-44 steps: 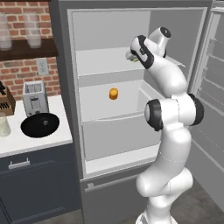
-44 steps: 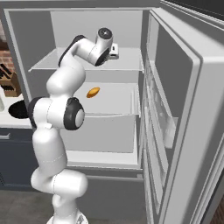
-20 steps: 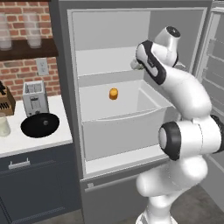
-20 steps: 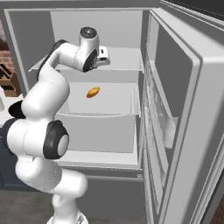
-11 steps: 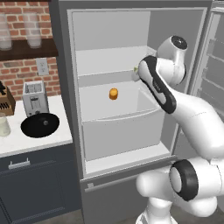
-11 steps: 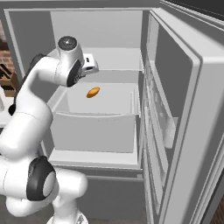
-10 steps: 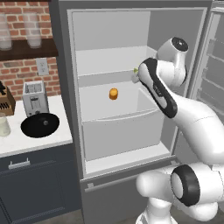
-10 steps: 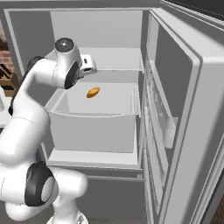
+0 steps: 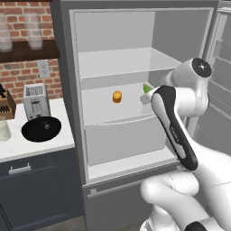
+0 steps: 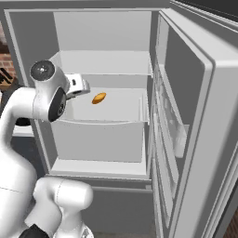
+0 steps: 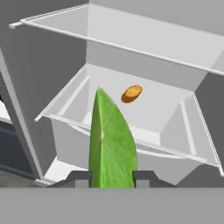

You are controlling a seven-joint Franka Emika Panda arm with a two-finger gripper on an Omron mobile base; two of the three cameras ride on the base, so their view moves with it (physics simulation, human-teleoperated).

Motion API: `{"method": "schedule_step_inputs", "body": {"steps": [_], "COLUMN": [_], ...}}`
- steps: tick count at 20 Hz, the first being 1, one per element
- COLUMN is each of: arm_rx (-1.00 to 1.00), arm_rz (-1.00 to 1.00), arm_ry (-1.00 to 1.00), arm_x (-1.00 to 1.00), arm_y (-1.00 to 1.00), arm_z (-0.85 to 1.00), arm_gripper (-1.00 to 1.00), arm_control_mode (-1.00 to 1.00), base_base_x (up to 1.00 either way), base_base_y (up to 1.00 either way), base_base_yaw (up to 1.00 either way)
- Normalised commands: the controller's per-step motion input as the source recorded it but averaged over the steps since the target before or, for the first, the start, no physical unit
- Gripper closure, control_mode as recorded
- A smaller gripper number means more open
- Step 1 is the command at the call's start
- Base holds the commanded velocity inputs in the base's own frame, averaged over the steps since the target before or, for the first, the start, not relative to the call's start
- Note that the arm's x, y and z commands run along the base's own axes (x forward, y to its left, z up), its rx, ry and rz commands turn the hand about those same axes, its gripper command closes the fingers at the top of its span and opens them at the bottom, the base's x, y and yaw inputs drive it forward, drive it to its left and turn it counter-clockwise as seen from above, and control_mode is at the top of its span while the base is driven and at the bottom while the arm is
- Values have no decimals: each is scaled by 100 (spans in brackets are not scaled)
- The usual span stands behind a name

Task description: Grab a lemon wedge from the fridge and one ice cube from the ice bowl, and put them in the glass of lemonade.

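One part of the task is half done: the wedge (image 11: 110,140) is in the gripper (image 11: 111,178), pinched between the two fingertips (image 11: 81,178) with the jaws nearly closed on it. In the hand view it stands up green and pointed between the tips. In the left base view its green tip (image 9: 147,88) shows at the hand, at the right front of the fridge (image 9: 63,90), level with the shelf where the orange fruit (image 9: 117,96) lies. The wedge is off the shelves, in the air at the open front of the fridge.

The step in hand, I judge, is carrying the wedge out of the fridge toward the glass. The door (image 10: 195,121) stands open at the right. The counter (image 9: 31,140) at the left holds the ice bowl (image 9: 41,129), black and shallow, in front of the toaster (image 9: 36,102). A pale glass (image 9: 3,130) is at the left edge of the counter; I cannot tell for sure if this is the lemonade.

The next move calls for swinging the arm left, clear of the fridge wall, maybe with the base driving too, and keeping the grip firm because the wedge is small. After that comes the release over the glass, and the ice cube is not yet taken
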Motion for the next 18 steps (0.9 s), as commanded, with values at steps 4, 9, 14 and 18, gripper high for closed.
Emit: {"method": "schedule_step_inputs", "body": {"steps": [4, 9, 14, 18], "arm_rx": [0, 0, 0, -1], "arm_rz": [0, 0, 0, 0], "arm_ry": [-4, -3, 0, 0], "arm_x": [-100, -100, -100, -99], "arm_y": [-1, 0, 0, 4], "arm_z": [0, -1, -2, 0], "arm_gripper": [100, 100, 100, 100], "arm_control_mode": [-100, -100, -100, -100], "base_base_x": [0, 0, 0, 0], "base_base_y": [0, 0, 0, 0], "base_base_yaw": [0, 0, 0, 0]}}
